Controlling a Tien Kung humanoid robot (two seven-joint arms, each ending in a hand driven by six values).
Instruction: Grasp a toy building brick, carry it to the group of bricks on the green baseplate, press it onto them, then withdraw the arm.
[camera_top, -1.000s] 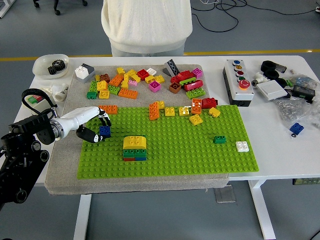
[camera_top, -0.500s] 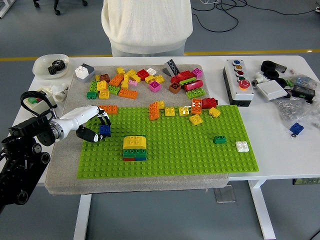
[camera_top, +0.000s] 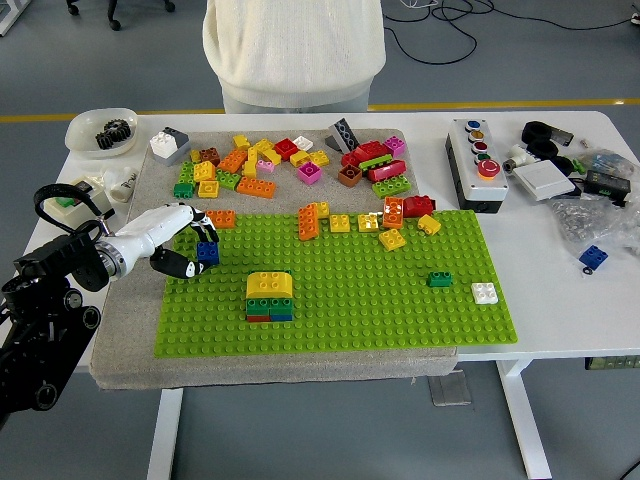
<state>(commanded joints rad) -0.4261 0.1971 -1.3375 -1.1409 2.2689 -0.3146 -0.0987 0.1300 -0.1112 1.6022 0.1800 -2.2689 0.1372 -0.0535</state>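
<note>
Left hand (camera_top: 178, 245) reaches in from 9 o'clock, fingers (camera_top: 203, 228) pinched on a small blue brick (camera_top: 208, 252) at the left edge of the green baseplate (camera_top: 350, 290). Brick sits low over the plate; can't tell if it touches the studs. Target stack (camera_top: 269, 297), yellow over green with red and blue at the base, stands on the plate at 4 o'clock from the held brick, near but apart. Loose brick pile (camera_top: 290, 165) lies on the grey mat (camera_top: 130, 340) beyond the plate at 12 o'clock. Single green brick (camera_top: 438, 279) and white brick (camera_top: 485, 292) on the plate's right part. Button box (camera_top: 478, 162) on the white surface (camera_top: 560, 300) at 2 o'clock. Bowl with gears (camera_top: 101, 131) at 10 o'clock. Person in a white sweater (camera_top: 293, 50) stands at the far side, hands out of frame.
</note>
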